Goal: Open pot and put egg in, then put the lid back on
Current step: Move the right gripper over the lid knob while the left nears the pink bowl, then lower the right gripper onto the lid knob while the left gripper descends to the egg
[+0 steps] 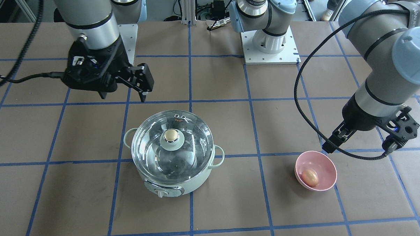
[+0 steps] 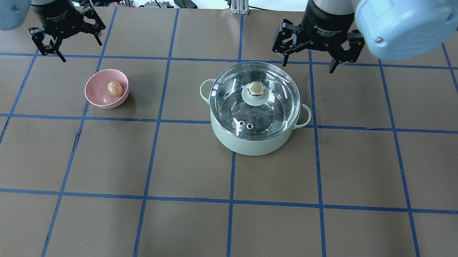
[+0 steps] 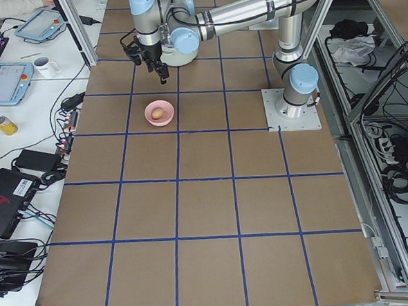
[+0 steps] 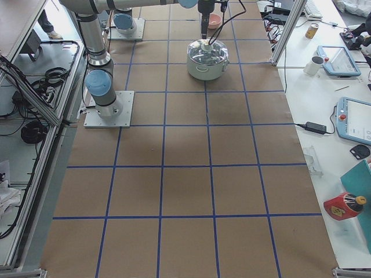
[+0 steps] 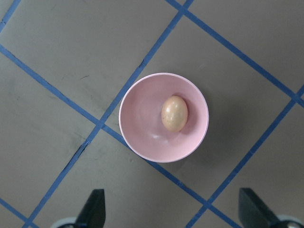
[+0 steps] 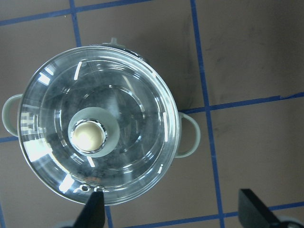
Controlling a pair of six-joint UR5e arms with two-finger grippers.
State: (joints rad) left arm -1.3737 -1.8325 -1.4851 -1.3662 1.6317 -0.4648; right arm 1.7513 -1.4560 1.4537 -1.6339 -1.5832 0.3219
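Leftmost, finds the left tool [image 2: 80,50] spread wide and empty, hovering off the counter [image 2: 188,231]. Places the egg [image 2: 114,88] just beside it, lying in a pink bowl [image 2: 92,93], outside the gap between the fingers. Farther right, shows the lid [image 2: 274,103] seated flat on the pot [image 2: 252,144], knob [image 2: 256,88] up. Ends with the right tool [image 2: 308,66], likewise spread and empty, raised near the pot's far rim, touching neither lid nor pot.

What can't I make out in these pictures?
Pot floor: overhead view, reflections on the lid blur it.
Dial markings: front-facing view, too small.
Egg: exterior right view, too small; the right arm partly covers the pink bowl.
Left pincer: its wrist view, bottom edge cuts off all but fingertips.
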